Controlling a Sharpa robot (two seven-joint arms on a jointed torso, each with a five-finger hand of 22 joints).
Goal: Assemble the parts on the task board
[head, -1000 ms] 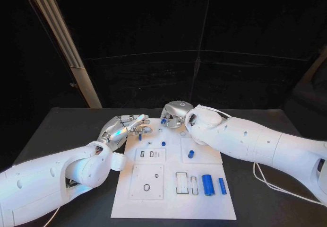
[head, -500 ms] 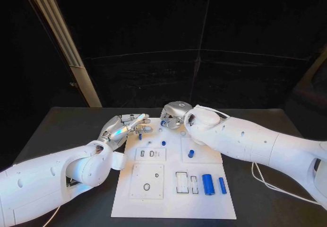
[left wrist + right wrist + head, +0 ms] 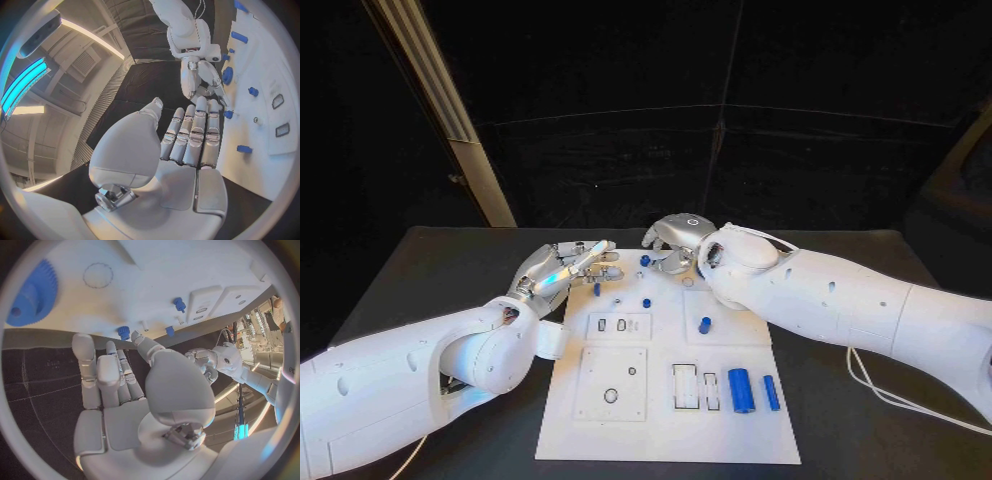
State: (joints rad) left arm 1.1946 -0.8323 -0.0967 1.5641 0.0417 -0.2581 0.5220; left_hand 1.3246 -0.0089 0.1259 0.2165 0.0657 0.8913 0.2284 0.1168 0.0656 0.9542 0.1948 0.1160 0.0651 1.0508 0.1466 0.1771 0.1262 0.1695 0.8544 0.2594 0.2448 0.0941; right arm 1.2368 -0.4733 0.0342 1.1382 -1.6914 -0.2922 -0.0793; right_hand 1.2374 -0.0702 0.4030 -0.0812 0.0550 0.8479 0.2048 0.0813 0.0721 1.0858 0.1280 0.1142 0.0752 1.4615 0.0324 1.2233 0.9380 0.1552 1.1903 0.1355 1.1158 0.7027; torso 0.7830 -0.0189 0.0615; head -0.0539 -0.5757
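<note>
On the task board (image 3: pixel 668 420), two blue parts (image 3: pixel 753 391) lie at its near right. At its far edge, both the left hand (image 3: pixel 567 265) and right hand (image 3: pixel 674 243) hover empty, the left's fingers (image 3: pixel 197 132) straight and loosely apart, the right's bent, beside small blue pegs (image 3: pixel 645 261).

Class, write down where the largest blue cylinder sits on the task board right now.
In the head view the largest blue cylinder lies on the task board near its front right corner, between a slimmer blue pin on its right and a narrow rectangular slot on its left.
</note>
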